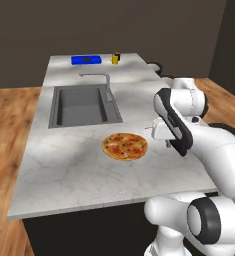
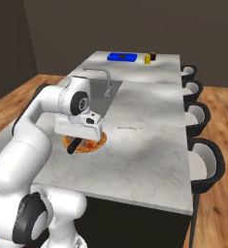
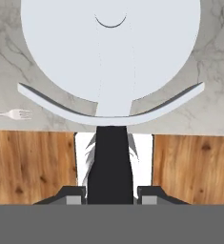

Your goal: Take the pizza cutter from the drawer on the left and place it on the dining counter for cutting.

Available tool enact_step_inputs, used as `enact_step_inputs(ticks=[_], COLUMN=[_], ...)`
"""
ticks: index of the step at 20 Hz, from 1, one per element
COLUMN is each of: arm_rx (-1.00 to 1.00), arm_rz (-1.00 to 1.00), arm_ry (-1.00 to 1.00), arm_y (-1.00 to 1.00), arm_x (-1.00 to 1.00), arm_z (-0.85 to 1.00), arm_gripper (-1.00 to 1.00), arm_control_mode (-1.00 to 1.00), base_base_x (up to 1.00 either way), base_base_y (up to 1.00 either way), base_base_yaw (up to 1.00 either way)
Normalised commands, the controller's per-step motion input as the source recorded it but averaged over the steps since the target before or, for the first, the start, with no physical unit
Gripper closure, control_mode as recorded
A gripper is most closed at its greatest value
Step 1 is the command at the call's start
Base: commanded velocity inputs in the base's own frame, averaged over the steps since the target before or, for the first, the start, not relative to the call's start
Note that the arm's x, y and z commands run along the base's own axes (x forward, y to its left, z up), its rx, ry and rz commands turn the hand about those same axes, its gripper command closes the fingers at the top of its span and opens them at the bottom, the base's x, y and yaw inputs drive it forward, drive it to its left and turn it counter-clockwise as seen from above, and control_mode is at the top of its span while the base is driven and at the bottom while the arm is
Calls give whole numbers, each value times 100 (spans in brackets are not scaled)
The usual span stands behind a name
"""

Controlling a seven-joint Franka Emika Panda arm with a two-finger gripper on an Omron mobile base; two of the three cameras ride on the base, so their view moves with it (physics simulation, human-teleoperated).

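Left base view: the dining counter [image 1: 64, 170] carries a pizza [image 1: 124, 146] near its front half, an inset sink [image 1: 84, 105] with a faucet [image 1: 107, 82], and a blue tray [image 1: 86, 60] and a yellow cup [image 1: 115, 59] at the far end; the arm's wrist hangs over the counter just right of the pizza, its fingers hidden behind its own links. Right base view: the gripper [image 2: 75, 144] points down over the near edge of the pizza, with the black handle of the pizza cutter [image 2: 74, 145] slanting out below the hand; bar stools [image 2: 203, 164] line the right side, and a thin pale utensil [image 2: 129, 128] lies on the marble well apart from the hand. Hand view: the fingers [image 3: 70, 194] are pinched on the cutter's black handle, and the wheel blade [image 3: 110, 52] projects forward over marble; a fork [image 3: 11, 114] lies to one side near the counter edge, with wood floor [image 3: 32, 167] below. Judged risks: the cutter seems close to the counter's edge, so a release here could let the round wheel roll or tip off onto the floor; lowered over the pizza instead, it would land on the food rather than on bare marble.
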Motion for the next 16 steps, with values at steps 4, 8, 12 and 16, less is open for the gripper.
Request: enact_step_inputs(ticks=[4,8,12,16], arm_rx=[0,2,2,0], arm_rz=[-1,-2,0,0], arm_ry=[0,0,0,0], arm_y=[-1,-15,-21,-26], arm_x=[25,100,100,100], arm_z=[0,-1,-15,-34], arm_gripper=[100,100,100,100], arm_control_mode=[-100,-100,-100,-100], base_base_x=[50,0,0,0], base_base_y=[-8,0,0,0], base_base_yaw=[0,0,0,0])
